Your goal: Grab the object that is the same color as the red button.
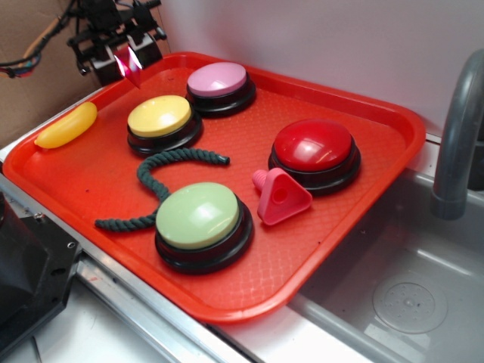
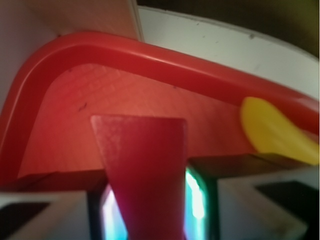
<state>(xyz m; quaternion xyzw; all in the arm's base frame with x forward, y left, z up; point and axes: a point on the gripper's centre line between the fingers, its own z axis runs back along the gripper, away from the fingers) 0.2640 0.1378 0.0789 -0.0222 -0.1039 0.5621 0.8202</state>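
Hanging above the far left corner of the red tray (image 1: 363, 249), the gripper (image 1: 127, 60) is seen closed on the red wedge block (image 1: 128, 64), which is held clear of the tray surface. The red button (image 1: 314, 147) sits well apart, on the tray's right side, with a pink triangular piece (image 1: 281, 197) just beside it. A yellow banana-shaped piece (image 1: 66, 126) lies on the tray's left rim.

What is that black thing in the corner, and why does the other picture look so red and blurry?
That black thing is a robot arm's gripper, like a hand with two fingers. It is pinching a small red block. One camera watches from the side. The other sits on the robot's wrist, so the red block looks huge and fuzzy there. On the red tray sit four big dome buttons: red button, pink, yellow and green. There is also a green rope, a pink triangle piece and a yellow banana toy.
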